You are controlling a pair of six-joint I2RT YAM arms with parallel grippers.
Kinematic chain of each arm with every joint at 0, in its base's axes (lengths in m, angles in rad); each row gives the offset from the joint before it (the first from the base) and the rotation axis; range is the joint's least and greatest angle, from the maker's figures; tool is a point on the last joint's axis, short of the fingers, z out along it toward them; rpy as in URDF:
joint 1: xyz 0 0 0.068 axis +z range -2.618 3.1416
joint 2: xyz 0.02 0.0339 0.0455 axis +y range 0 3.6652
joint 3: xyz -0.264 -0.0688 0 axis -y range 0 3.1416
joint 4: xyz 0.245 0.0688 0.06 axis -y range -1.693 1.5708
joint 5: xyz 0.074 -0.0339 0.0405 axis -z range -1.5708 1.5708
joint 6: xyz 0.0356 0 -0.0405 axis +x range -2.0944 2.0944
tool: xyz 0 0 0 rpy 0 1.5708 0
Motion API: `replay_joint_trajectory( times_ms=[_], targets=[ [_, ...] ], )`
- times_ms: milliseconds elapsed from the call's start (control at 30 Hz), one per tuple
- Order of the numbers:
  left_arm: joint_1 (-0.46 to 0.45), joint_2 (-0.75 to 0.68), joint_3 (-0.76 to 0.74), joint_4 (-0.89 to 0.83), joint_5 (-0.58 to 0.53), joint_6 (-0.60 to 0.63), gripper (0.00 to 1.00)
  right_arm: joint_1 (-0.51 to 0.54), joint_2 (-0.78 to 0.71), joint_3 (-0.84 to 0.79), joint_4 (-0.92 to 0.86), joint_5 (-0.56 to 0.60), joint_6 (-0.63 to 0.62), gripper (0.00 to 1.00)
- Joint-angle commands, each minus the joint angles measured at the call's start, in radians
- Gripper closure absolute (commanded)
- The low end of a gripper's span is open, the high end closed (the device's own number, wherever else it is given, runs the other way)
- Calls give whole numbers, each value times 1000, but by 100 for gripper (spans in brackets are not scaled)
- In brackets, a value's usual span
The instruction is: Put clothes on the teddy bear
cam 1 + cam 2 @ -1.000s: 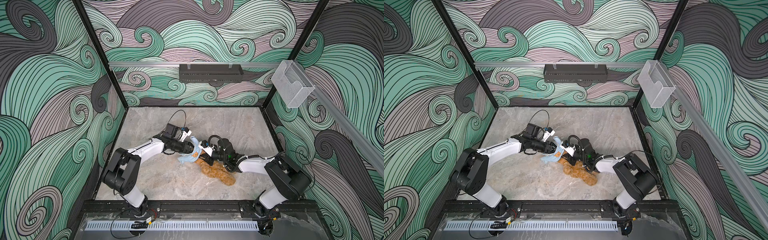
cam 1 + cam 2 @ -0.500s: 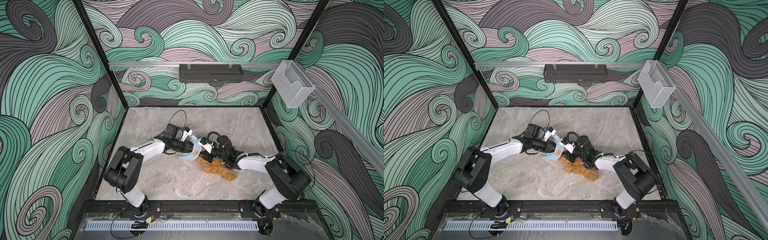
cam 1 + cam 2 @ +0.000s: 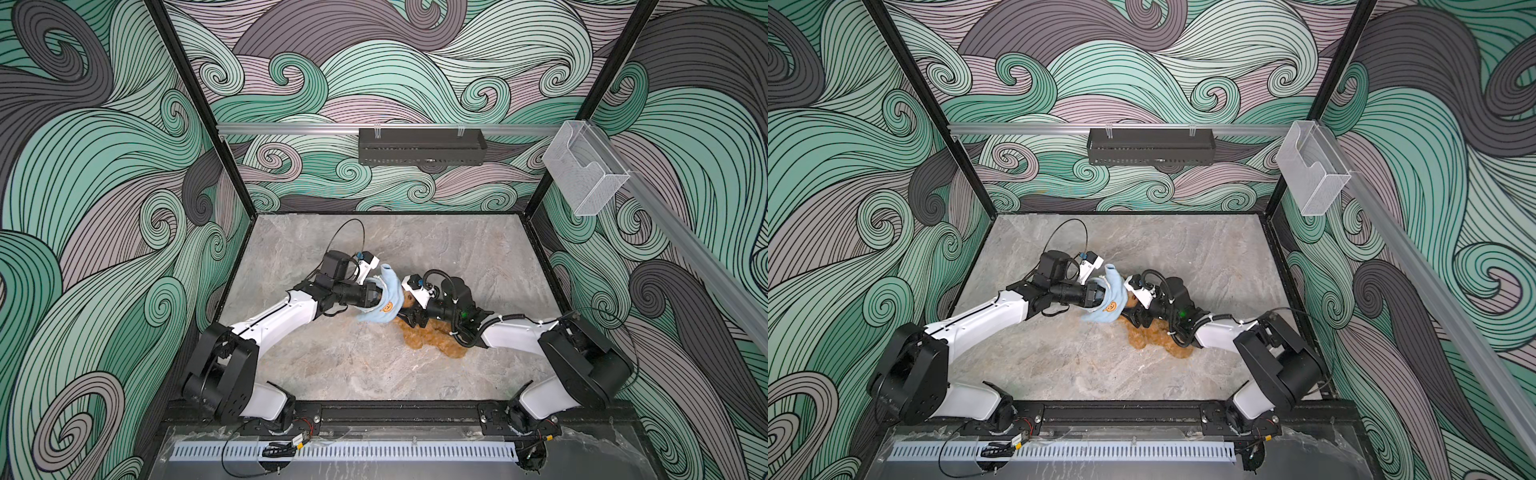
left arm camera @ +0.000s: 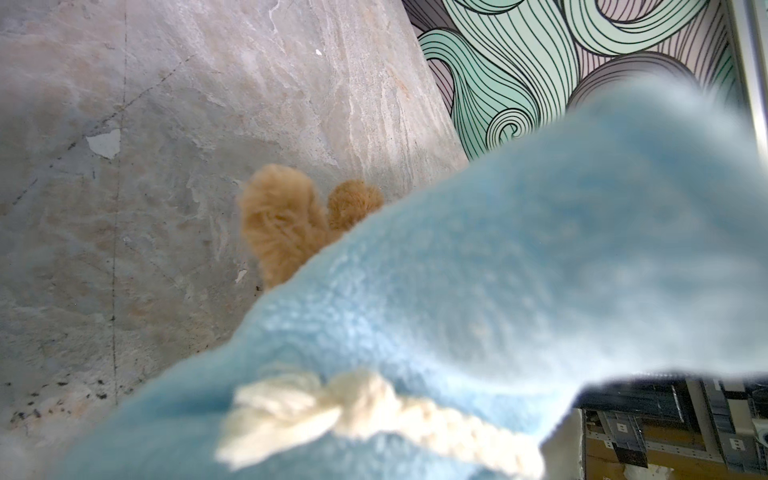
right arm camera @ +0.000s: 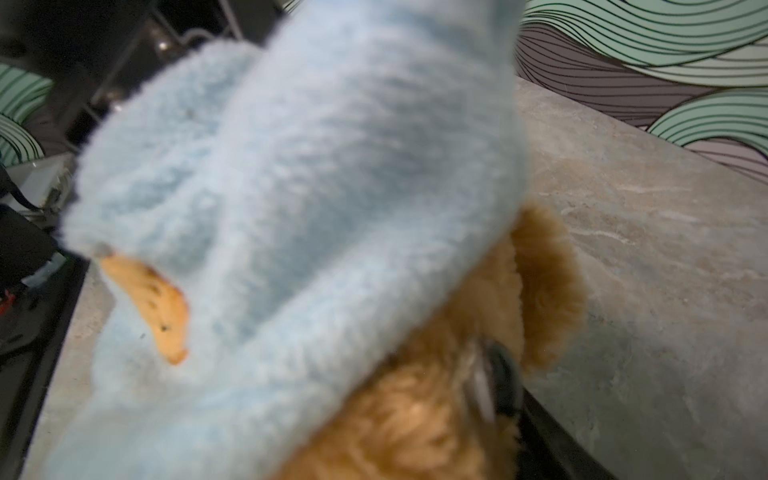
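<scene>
The teddy bear (image 3: 434, 338) (image 3: 1154, 338), golden-brown and curly, lies on the table near its middle. A light blue shirt (image 3: 384, 301) (image 3: 1108, 301) with a bear-face patch (image 5: 153, 303) is draped over its head end. My left gripper (image 3: 376, 300) (image 3: 1098, 296) is buried in the shirt (image 4: 457, 291) and shut on it, its fingers hidden by the cloth. Two furry limbs of the bear (image 4: 286, 220) show past the cloth. From the other side my right gripper (image 3: 409, 320) (image 3: 1133, 316) stands open against the bear (image 5: 415, 424). One of its dark fingers (image 5: 498, 386) shows beside the fur; the shirt (image 5: 291, 166) hides the other.
The marble table (image 3: 332, 374) is bounded by patterned walls and a black front rail (image 3: 395, 411). A black tray (image 3: 422, 145) hangs on the back wall. A white wire-mesh box (image 3: 584, 166) is fixed to the right wall rail. A cream cord (image 4: 374, 407) lies across the shirt.
My left jaws have closed inside the shirt and my right jaws have widened. The right gripper has risen slightly, and the shirt now stands higher over the bear's head.
</scene>
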Motion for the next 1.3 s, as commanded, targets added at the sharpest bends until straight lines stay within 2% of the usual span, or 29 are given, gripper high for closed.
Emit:
replay_joint_trajectory(
  times_ms=[0,100,167,267,367,600,833,933,1100,1267],
  targets=[
    [-13,-32,3,52,49,-13,100,-13,0,-36,-51,86,47,23],
    [-16,-18,-6,63,60,-29,100,-13,41,-48,8,73,76,30],
    [-16,-6,-5,35,64,-13,100,-14,66,-40,35,69,90,42],
    [-16,5,3,-26,79,20,95,-13,76,-44,80,60,64,68],
    [-16,36,12,-45,96,18,86,-12,69,-58,155,25,17,77],
    [-23,93,24,-11,128,-6,63,-1,67,-14,164,-45,-5,81],
    [-32,130,37,29,145,-45,52,17,80,20,163,-61,-5,81],
    [-50,147,52,17,144,-36,52,23,93,36,168,-56,1,81],
    [-74,174,66,6,142,-30,64,28,112,73,165,-40,13,79],
    [-74,155,72,-21,105,-11,90,26,123,92,119,46,29,67]
  ],
)
